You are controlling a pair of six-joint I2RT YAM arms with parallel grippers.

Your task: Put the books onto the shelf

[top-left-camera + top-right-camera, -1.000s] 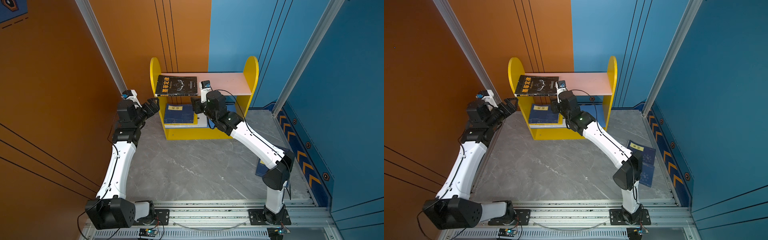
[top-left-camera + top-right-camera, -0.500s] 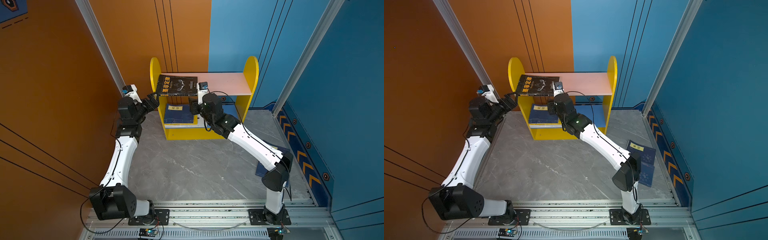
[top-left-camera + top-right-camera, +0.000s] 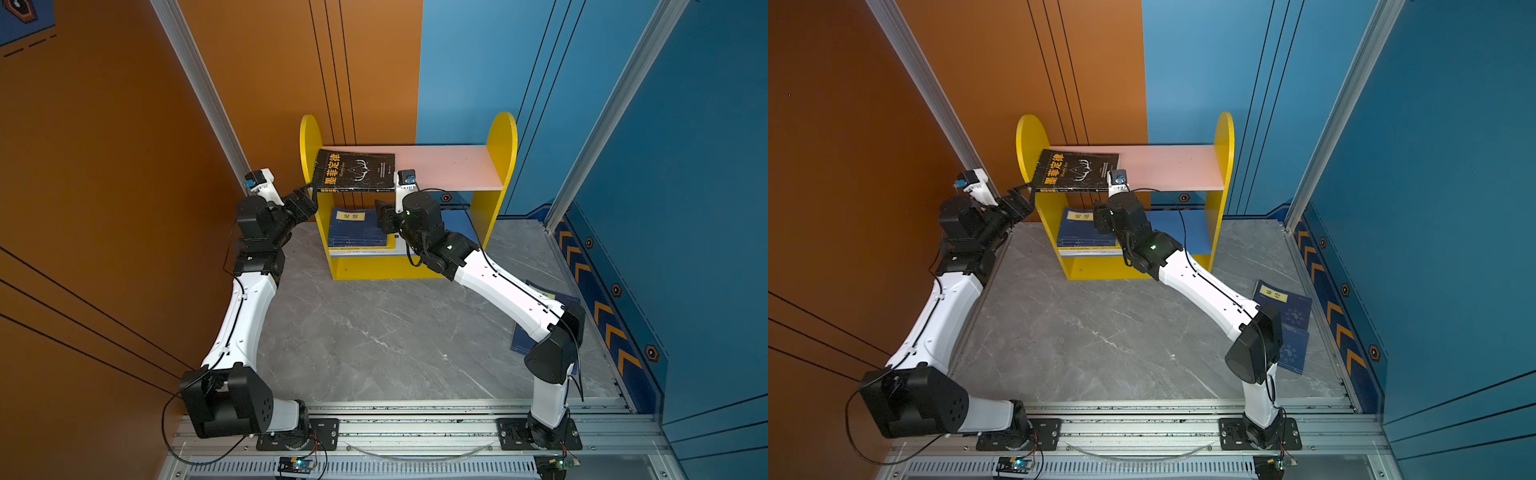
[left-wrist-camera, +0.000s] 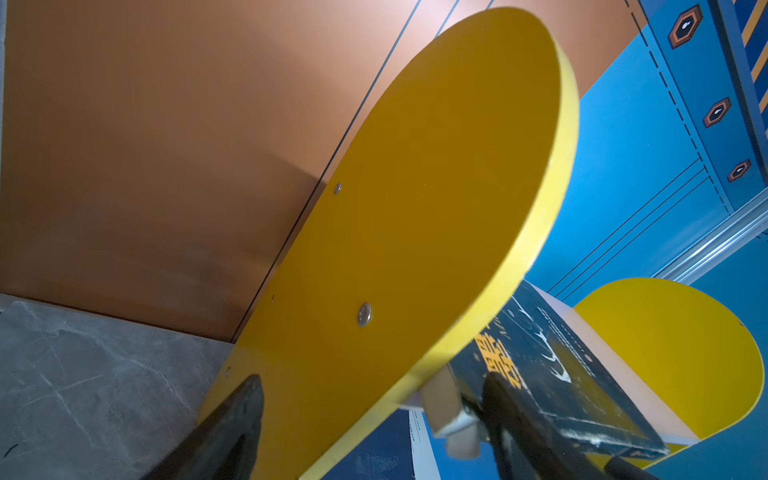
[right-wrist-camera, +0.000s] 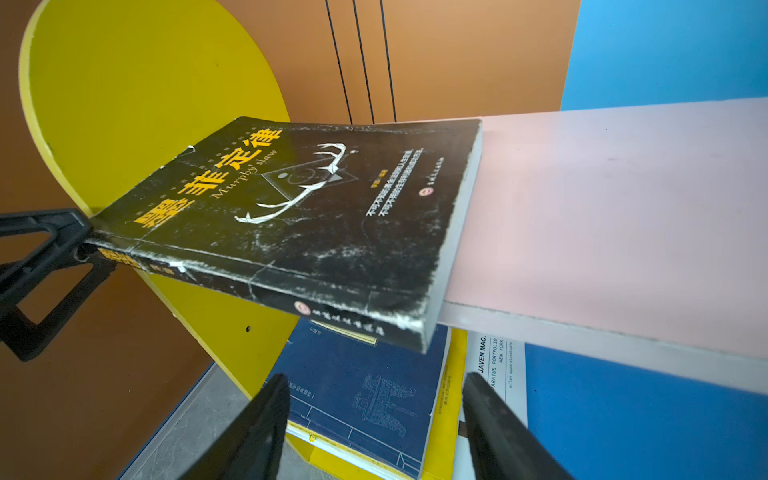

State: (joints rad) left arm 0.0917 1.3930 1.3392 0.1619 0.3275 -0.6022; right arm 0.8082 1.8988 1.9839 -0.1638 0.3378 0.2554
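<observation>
Two tiers make up the shelf point(image 3: 505, 137), which stands at 12 o'clock on the grey, white-veined worktop point(image 3: 374, 332). Its side panels are flat yellow boards with rounded tops and small metal screw heads. The upper board point(image 3: 453, 168) is matte pink, the lower board point(image 3: 1183, 230) blue.

A black book point(image 3: 353, 171) lies flat at the 9 o'clock end of the pink board. It overhangs the front edge, and one corner pokes past the yellow panel. Its cover is scuffed and creased white along the spine, with orange characters, a white antler drawing and a grey page block.

The left pincer point(image 3: 1023, 191) has its jaws apart, astride the panel's front edge, one finger point(image 5: 72, 239) touching that book corner. The right pincer point(image 5: 374, 380) sits just below the book's overhang, jaws apart with nothing between them, facing the lower tier.

There a stack point(image 3: 359, 232) lies flat: a navy paperback with a yellow label on top, yellow and white covers peeking out beneath. At 3 o'clock on the worktop two more navy books point(image 3: 1285, 309) overlap, partly behind the right arm's elbow.
</observation>
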